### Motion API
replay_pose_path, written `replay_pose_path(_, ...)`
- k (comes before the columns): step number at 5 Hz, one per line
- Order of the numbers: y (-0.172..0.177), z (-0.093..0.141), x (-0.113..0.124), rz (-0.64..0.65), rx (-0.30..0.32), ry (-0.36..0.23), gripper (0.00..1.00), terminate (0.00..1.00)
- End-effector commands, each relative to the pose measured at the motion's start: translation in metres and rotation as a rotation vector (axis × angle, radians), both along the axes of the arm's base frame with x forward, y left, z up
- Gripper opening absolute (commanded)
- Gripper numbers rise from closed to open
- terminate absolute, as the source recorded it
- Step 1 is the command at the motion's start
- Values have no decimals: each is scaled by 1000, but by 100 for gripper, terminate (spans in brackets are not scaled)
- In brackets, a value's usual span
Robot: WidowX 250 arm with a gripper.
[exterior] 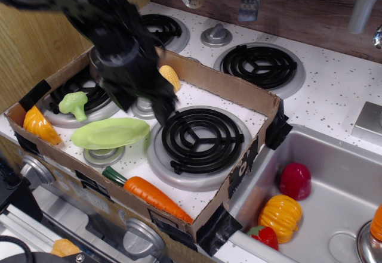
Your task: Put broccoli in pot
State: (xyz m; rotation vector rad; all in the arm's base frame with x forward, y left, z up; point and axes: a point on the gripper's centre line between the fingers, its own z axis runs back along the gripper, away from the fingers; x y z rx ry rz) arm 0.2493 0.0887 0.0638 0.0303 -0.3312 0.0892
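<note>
The broccoli (73, 104) lies on the left burner inside the cardboard box, green head toward the left. The pot (94, 58) shows only as a thin shiny rim at the back left of the box; the arm hides the rest. My gripper (163, 115) is a blurred dark tip hanging low at the left edge of the big black burner (200, 139), to the right of the broccoli and well apart from it. The blur keeps me from seeing how its jaws stand. Nothing shows in them.
A flat light-green plate (110, 133) lies just in front of the broccoli. A carrot (149, 192) lies at the box's front wall, an orange squash (40, 126) in the left corner, and a corn cob (169, 76) by the back wall. The cardboard box walls (227, 90) ring the area. The sink (334, 155) with toy vegetables is at the right.
</note>
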Motion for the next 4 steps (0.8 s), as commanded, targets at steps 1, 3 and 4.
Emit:
replay_pose_path(1, 69, 52, 8, -34, 131, -60, 100, 0)
replay_pose_path(3, 121, 34, -18, 46, 73, -13, 100, 0)
replay_pose_path(4, 127, 26, -32, 82, 72, -36, 100, 0)
